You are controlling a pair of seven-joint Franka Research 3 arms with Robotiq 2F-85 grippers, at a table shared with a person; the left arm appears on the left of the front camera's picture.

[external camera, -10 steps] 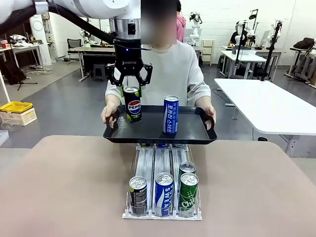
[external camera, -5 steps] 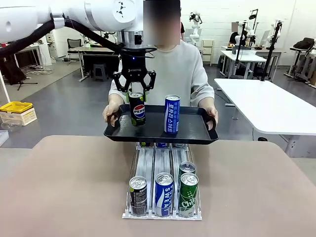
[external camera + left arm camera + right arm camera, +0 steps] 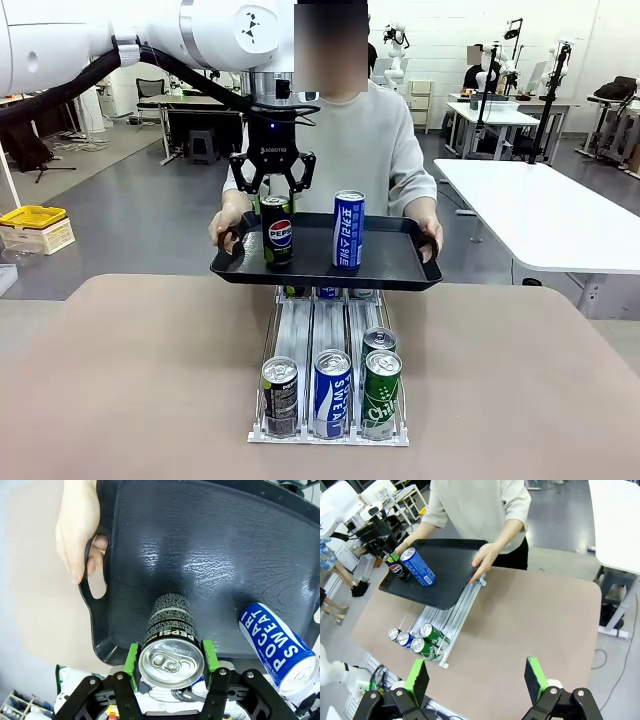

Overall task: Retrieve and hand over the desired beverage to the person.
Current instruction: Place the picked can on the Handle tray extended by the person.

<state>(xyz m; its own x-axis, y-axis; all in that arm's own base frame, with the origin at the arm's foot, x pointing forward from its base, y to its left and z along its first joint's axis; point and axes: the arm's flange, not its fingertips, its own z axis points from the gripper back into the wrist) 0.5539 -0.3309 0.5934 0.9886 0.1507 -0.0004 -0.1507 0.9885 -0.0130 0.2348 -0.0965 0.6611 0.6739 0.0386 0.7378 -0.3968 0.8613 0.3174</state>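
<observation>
- front view: the person (image 3: 352, 140) stands at the far side of the table (image 3: 150, 380) and holds a black tray (image 3: 395, 262) by both handles, just above the far edge of the table. the tray has a raised rim all around.
- on the tray the pepsi can (image 3: 277, 231) stands upright near the left end, with the rim and one handle close beside it. the blue pocari sweat can (image 3: 347, 231) stands upright near the middle, apart from the pepsi can. the right part of the tray floor is bare.
- below the tray a can rack (image 3: 329, 436) lies on the table with a dark can, a blue can and green cans at its near end. the table on both sides of the rack gives free room.
- compared with one second ago, the pepsi can sits lower and its bottom is now on the tray floor. the tray is almost at the same place. the left gripper has gone a little farther from the camera and its fingers look less tight.
- left wrist view: the left gripper (image 3: 170, 658) has one green pad on each side of the pepsi can (image 3: 169, 647) top. the pads are very close to the can; i cannot tell if they press it or have let go.
- right wrist view: the right gripper (image 3: 479, 678) hangs high over the near edge of the table, jaws wide apart, with nothing between them.
</observation>
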